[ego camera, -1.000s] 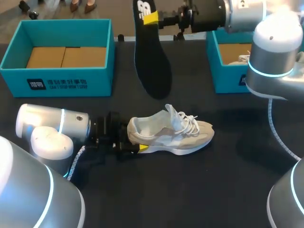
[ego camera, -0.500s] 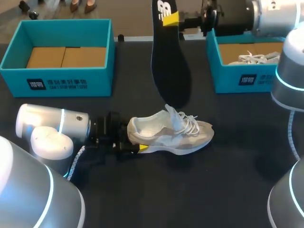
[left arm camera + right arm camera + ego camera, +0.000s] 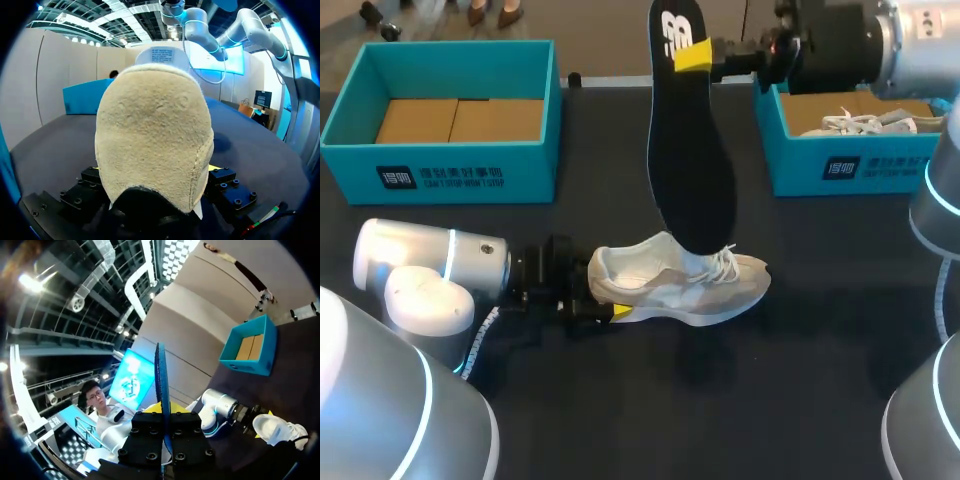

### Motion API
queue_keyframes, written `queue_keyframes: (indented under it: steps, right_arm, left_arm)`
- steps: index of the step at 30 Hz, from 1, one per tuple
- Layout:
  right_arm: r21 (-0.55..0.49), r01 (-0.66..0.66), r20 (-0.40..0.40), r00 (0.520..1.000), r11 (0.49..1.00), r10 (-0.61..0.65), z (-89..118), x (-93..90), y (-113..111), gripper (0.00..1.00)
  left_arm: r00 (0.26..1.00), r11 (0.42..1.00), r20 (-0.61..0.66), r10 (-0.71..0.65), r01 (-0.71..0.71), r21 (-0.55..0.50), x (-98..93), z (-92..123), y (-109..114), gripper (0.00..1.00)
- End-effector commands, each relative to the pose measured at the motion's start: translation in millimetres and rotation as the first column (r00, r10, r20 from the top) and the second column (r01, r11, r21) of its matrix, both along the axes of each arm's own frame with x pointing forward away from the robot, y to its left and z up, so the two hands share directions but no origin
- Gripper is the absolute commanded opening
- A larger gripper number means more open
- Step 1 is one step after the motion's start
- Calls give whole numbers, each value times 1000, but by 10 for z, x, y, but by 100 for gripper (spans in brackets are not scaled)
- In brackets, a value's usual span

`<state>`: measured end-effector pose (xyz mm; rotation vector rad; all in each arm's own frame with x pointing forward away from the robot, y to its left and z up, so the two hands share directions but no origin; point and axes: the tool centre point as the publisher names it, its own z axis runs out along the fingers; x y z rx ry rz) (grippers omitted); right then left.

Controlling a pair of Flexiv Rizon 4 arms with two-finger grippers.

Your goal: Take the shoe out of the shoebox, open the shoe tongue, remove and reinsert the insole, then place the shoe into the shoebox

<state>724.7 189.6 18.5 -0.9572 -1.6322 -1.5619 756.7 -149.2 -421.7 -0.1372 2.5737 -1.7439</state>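
A beige-and-white shoe (image 3: pixel 680 285) sits upright on the black table, toe to the right. My left gripper (image 3: pixel 605 300) has a finger on each side of the heel and is shut on it; in the left wrist view the heel (image 3: pixel 152 135) fills the space between the fingers. My right gripper (image 3: pixel 695 55), high at the back, is shut on the heel end of a black insole (image 3: pixel 690 150). The insole hangs nearly upright, its toe end down at the shoe's laces and opening. The right wrist view shows the insole (image 3: pixel 161 385) edge-on between the fingers, with the shoe (image 3: pixel 277 430) below.
A teal shoebox (image 3: pixel 450 160) with a brown cardboard floor stands at the back left. A second teal shoebox (image 3: pixel 840 165) at the back right holds another white shoe (image 3: pixel 865 120). Bare black tabletop lies in front of the shoe.
My right arm has carried the insole to the right and slightly upward, so its lower end now hangs over the shoe's laces. The left arm and the shoe have stayed still.
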Motion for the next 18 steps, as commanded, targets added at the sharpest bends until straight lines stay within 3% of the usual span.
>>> queue_keyframes:
  steps: [1,12,18]
  right_arm:
    - [18,11,23,1000,1000,-12,-39,-177,-17,0]
    - [28,11,87,996,1000,-14,-79,-455,36,0]
    - [31,2,83,997,1000,-5,-81,-638,55,0]
  left_arm:
    - [1000,1000,-1,-1,1,2,8,-9,-12,0]
    - [1000,1000,-1,-1,1,2,8,-9,-12,0]
    - [1000,1000,-1,-1,1,2,8,-9,-12,0]
